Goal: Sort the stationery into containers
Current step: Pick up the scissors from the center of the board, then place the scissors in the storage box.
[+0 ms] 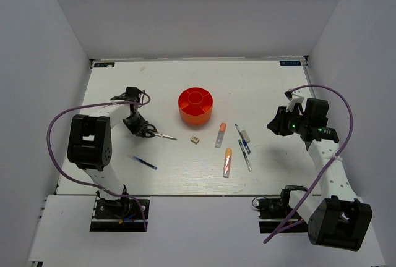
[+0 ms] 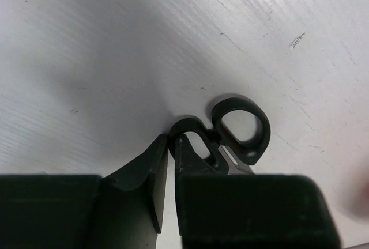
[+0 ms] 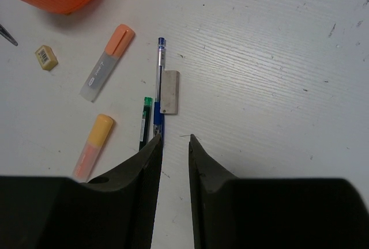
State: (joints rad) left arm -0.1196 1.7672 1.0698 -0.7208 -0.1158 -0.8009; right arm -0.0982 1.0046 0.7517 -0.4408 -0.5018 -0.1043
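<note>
Scissors step. Left gripper (image 2: pixel 171 140) jaws near-shut, and we judge them pinching the scissors (image 2: pixel 241 129) handle. Right gripper (image 3: pixel 174 140) slightly parted, empty, above pens (image 3: pixel 159 73). Next we need a secure lift to the organiser (image 1: pixel 195 117).

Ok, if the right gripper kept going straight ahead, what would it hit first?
Probably the white eraser, lying against the blue pen just ahead of the right gripper, though its height above the table is unclear.
</note>
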